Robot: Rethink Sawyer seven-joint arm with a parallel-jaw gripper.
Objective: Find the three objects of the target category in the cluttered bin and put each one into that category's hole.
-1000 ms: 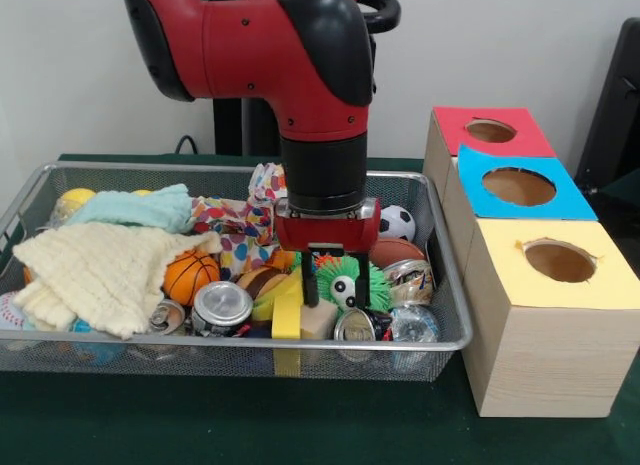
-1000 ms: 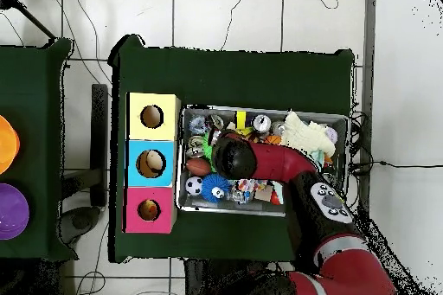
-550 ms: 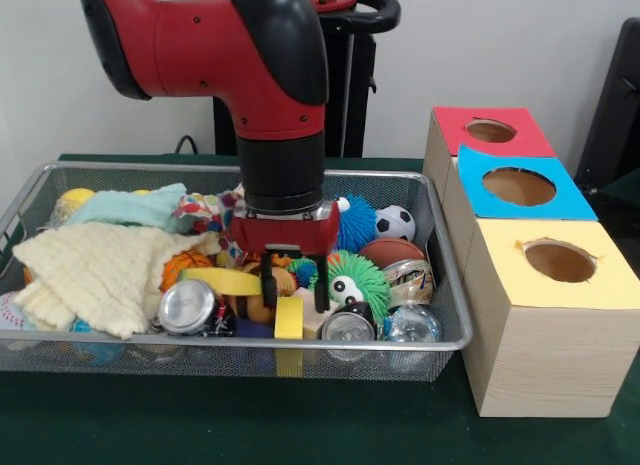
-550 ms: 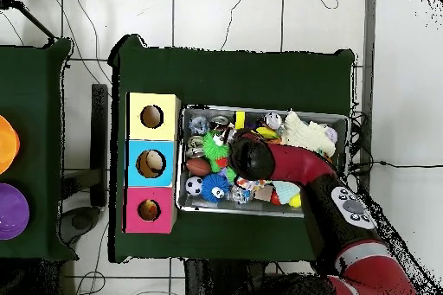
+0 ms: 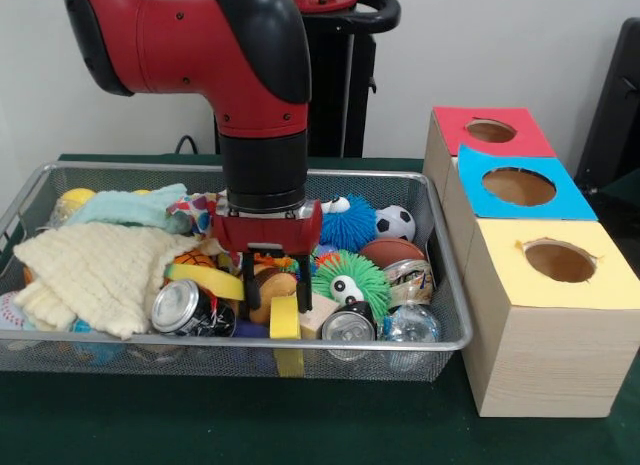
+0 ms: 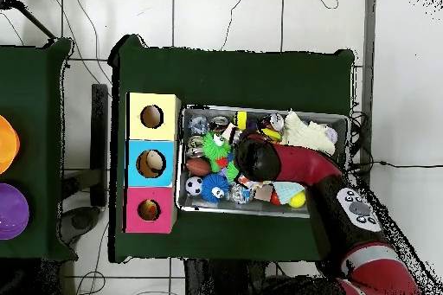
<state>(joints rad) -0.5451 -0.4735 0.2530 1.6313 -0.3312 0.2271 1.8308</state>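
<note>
The wire mesh bin is packed with clutter. My gripper is down in its middle, open, its fingers standing either side of a brown-orange toy. Left of it lie a yellow toy banana, a tipped silver can and a basketball. To the right are a green spiky ball with eyes, a second can and a crushed can. In the overhead view the arm hides the gripper; the green spiky ball shows beside it.
Three boxes with round holes stand by the bin: red, blue, yellow. A cream cloth and a teal cloth cover the bin's left. A blue spiky ball, soccer ball and football lie at the back right.
The arm has swept left across the bin in the front view. The silver can was pushed left and tipped over; the yellow toy banana shifted; the green spiky ball is uncovered.
</note>
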